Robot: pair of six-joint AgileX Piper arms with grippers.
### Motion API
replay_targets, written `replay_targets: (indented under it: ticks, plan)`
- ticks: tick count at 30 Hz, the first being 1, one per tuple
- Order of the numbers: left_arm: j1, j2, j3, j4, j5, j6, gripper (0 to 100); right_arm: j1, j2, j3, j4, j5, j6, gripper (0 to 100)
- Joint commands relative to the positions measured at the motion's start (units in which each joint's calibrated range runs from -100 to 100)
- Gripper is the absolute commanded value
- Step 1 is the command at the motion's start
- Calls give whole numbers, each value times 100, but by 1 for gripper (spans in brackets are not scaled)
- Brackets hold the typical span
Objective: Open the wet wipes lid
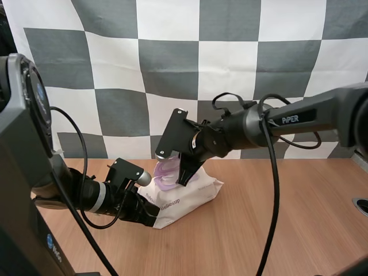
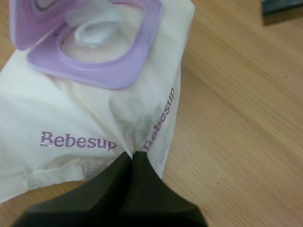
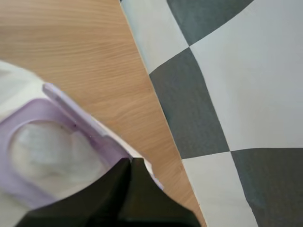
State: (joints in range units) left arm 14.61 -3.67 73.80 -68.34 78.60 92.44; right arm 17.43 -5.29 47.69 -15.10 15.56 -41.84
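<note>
The white pack of wet wipes (image 1: 190, 195) lies on the wooden table (image 1: 276, 230), tilted up at its left end. Its purple lid (image 1: 165, 170) stands flipped up, baring the oval opening and a white wipe (image 2: 92, 28) inside the purple frame (image 2: 118, 71). My left gripper (image 1: 153, 217) is shut on the pack's near edge, and the wrapper (image 2: 71, 118) creases at the fingertips by the printed name. My right gripper (image 1: 185, 172) reaches down from the right and its shut tips hover close to the lid (image 3: 71, 106) beside the opening.
Bare wood stretches to the right of the pack (image 1: 287, 190) and in front of it. A round hole (image 1: 361, 205) sits in the tabletop at the far right edge.
</note>
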Motion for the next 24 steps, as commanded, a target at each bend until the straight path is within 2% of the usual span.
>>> replay_targets:
  ticks: [1, 10, 15, 17, 19, 20, 22, 23, 24]
  plan:
    - [0, -3, 2, -1, 53, 95, 0, -4, 206, -312, -1, 166, -6, 0]
    - [0, -3, 2, -55, 63, 95, 0, -30, 1404, -990, -72, 61, -22, 0]
    - [0, -17, 2, -137, 80, 55, 2, -30, 1376, -1071, -72, 309, 17, 0]
    - [0, -151, 2, -137, 80, 29, 15, -30, 1113, -1071, -72, 523, 76, 0]
    - [16, -451, -107, -107, 219, -151, 35, -30, 717, -1071, -72, 894, 257, 0]
    - [33, -684, -186, -22, 388, -493, 50, -30, 515, -1071, -44, 1167, 366, 3]
    - [70, -1306, -431, 335, 815, -1247, 72, -30, -100, -1071, 193, 1872, 441, 27]
    - [89, -1685, -594, 546, 991, -1602, 75, -30, -376, -1071, 272, 2192, 450, 36]
    - [121, -2093, -782, 748, 1149, -1934, 74, -30, -760, -1071, 283, 2543, 526, 37]
